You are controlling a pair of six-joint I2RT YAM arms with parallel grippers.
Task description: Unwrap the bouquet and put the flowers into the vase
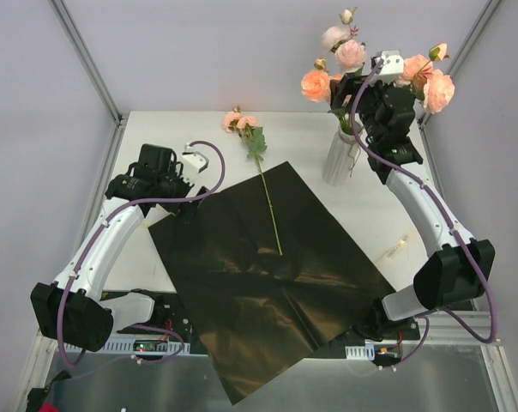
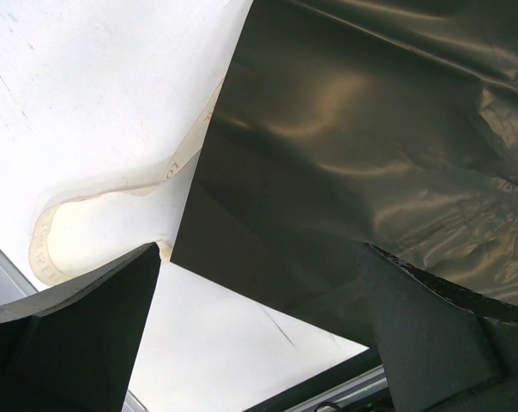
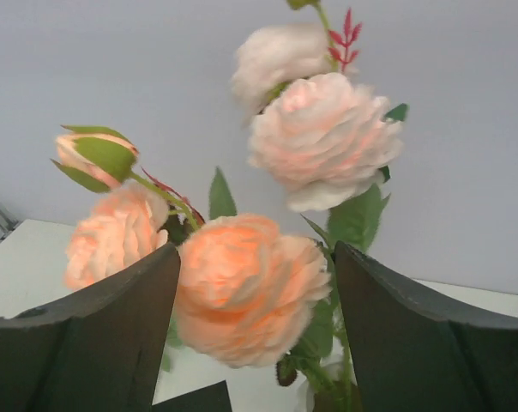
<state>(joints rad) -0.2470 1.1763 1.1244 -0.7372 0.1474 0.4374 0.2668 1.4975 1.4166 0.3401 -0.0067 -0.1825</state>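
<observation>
The white surface carries a glossy black sheet spread flat across its middle, one corner reaching past the near edge. A long-stemmed rose lies with its bloom on bare surface and its stem end on the sheet. The vase stands far right, and a cream ribbon strip lies near the right edge.

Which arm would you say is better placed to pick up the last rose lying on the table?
Probably the left. The left hand, open, sits low at the black sheet's edge, close to the lone rose's stem. The right hand is up among the blooms above the vase, farther off.
</observation>
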